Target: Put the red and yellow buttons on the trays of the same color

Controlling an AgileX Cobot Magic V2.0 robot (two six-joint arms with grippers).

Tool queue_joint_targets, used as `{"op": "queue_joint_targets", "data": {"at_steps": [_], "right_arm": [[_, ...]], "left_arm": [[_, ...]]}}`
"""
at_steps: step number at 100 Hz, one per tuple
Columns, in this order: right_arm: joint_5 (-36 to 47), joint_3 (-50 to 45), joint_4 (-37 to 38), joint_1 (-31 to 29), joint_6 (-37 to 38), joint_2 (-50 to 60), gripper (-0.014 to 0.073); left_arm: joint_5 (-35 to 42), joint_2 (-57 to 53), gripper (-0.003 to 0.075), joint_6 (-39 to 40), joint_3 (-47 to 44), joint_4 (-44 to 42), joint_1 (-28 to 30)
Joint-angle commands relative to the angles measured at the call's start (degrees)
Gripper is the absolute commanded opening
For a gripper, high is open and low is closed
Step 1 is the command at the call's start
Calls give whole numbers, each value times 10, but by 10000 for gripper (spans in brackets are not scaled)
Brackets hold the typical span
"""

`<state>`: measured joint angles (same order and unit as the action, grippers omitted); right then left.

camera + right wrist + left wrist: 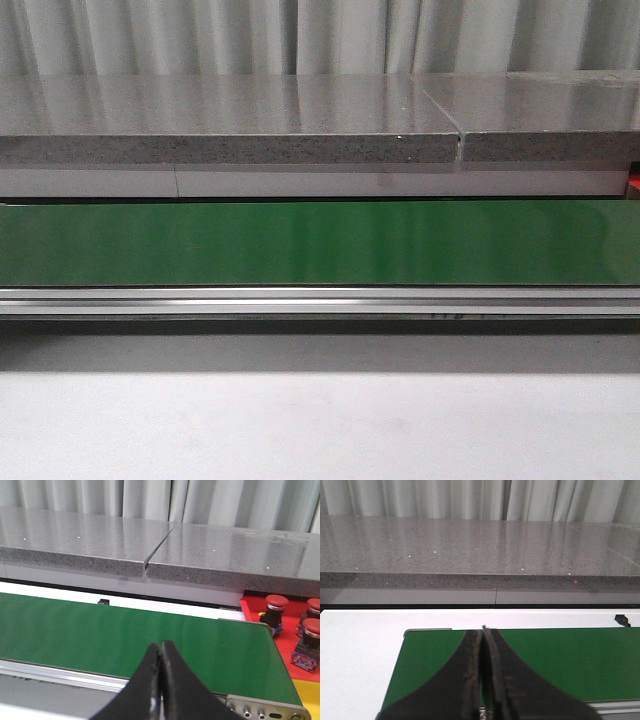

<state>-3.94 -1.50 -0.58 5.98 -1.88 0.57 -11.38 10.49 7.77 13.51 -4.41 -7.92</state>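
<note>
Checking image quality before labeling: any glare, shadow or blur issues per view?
Front view: soft glare streaks on the green belt, shadow band below its rail. Left wrist view: shut left gripper close and soft. Right wrist view: right gripper blurred, red buttons fairly sharp.

A conveyor belt ran from nine to three o'clock across the table; a stone ledge lay behind it, toward twelve; three buttons stood on a tray past the belt's three o'clock end.

L gripper + R gripper (fingers together)
</note>
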Motion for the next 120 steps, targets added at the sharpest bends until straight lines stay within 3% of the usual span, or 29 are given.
{"op": "queue_joint_targets", "data": {"at_steps": [1, 34, 84, 120], "right_arm": [[48, 8, 6, 1, 0, 11, -66], [48, 8, 6, 1, 0, 11, -66], [48, 8, 6, 1, 0, 11, -66], [48, 8, 6, 1, 0, 11, -66]], "left_arm": [[56, -25, -19, 4, -7, 5, 1], [61, -126, -19, 4, -83, 5, 1], [167, -126, -19, 4, -149, 6, 1], [165, -126, -19, 4, -160, 6, 1]]}}
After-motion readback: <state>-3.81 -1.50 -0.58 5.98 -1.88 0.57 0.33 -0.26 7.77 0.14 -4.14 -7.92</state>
